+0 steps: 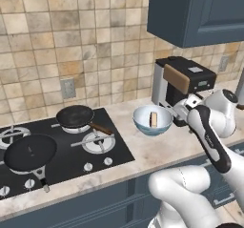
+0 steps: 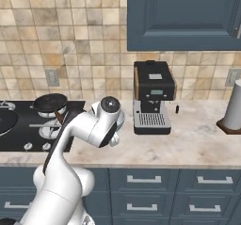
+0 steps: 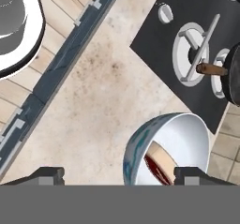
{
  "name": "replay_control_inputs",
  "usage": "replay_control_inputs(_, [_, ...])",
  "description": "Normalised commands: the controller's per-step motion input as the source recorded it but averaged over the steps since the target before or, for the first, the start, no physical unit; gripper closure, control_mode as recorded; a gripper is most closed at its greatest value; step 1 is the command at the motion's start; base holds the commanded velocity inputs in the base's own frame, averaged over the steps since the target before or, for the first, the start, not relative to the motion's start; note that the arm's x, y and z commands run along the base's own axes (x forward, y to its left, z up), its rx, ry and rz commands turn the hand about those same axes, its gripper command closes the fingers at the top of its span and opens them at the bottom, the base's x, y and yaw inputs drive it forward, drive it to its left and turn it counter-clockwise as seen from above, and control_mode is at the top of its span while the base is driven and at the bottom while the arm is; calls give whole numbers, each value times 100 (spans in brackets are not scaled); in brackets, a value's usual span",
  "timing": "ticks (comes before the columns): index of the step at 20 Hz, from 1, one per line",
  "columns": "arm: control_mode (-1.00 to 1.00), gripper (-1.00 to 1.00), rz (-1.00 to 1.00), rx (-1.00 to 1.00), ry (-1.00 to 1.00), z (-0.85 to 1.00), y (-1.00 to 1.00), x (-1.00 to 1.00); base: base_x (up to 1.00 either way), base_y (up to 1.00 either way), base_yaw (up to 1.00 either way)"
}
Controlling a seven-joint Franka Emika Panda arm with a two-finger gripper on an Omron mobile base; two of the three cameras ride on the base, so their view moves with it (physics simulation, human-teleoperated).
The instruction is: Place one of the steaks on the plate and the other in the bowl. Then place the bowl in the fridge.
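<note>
Bowl (image 1: 152, 121) on worktop (image 1: 157, 150) contains one steak (image 1: 153, 119) standing on edge; tool (image 3: 119, 175) above it, jaws wide, holding nothing.

Both base views look forward and down at the counter (image 1: 143, 150) from behind-left and behind-right, sharing the coffee machine (image 2: 153, 97) and stove (image 1: 57, 146); hand view looks close down on the bowl (image 3: 164, 148).

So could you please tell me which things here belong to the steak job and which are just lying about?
Job: bowl; steak standing on edge inside it; gripper, open.

Lying about: two frying pans on the hob; coffee machine; wall socket.
</note>
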Motion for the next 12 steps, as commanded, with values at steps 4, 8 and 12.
replay_control_inputs(4, [-100,-100,0,0,5,-6,13,23,0,0,0])
replay_control_inputs(8, [-100,-100,0,0,4,-12,5,25,0,0,0])
replay_control_inputs(12, [-100,-100,0,5,4,-4,-3,24,0,0,0])
